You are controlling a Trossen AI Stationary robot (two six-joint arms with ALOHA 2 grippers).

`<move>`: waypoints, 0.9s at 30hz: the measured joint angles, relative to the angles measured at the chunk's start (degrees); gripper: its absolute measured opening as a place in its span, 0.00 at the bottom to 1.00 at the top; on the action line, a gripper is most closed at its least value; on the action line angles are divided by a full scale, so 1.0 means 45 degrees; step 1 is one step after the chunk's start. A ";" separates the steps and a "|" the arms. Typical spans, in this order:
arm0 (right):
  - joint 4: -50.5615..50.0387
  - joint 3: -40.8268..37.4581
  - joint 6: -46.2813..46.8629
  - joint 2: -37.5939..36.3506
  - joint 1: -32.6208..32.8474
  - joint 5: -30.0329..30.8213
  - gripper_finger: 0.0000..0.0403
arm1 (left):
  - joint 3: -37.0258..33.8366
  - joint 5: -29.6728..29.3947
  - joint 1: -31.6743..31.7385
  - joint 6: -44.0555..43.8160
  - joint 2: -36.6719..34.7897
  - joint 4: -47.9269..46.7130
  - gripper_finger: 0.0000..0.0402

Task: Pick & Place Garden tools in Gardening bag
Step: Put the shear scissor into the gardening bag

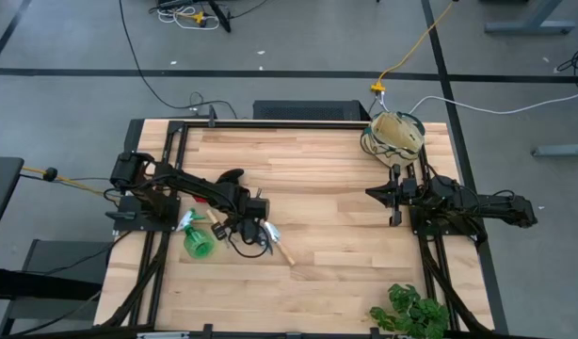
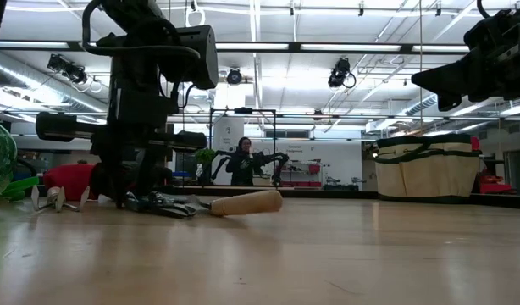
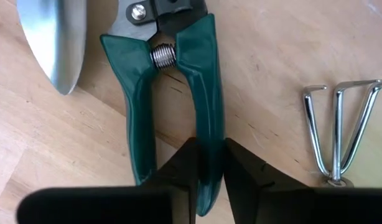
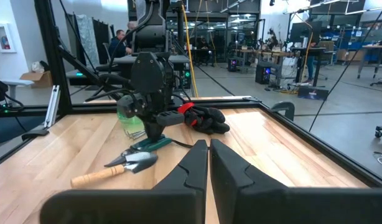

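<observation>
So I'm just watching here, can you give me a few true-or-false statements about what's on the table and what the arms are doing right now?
1. The left gripper has its fingers closed on one green handle of the pruning shears. True.
2. The trowel is already inside the gardening bag. False: it lies on the table beside the shears, far from the bag.
3. The right gripper is carrying the mini rake. False: its fingers are shut on nothing, and the rake lies on the table by the shears.
4. The leafy plant sits at the table's edge, away from both arms. True.
5. The green spray bottle stands next to the bag. False: it is over by the left arm.
</observation>
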 joint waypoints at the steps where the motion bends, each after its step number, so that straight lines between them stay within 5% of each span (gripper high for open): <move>1: -0.0003 0.0001 0.0000 0.0000 0.0000 0.0001 0.05 | 0.0000 0.0003 -0.0002 -0.0012 0.0000 -0.0011 0.14; 27: -0.0003 0.0000 0.0000 0.0000 -0.0005 0.0000 0.05 | 0.3177 0.0035 -0.0015 -0.0768 -0.0102 -0.3562 0.14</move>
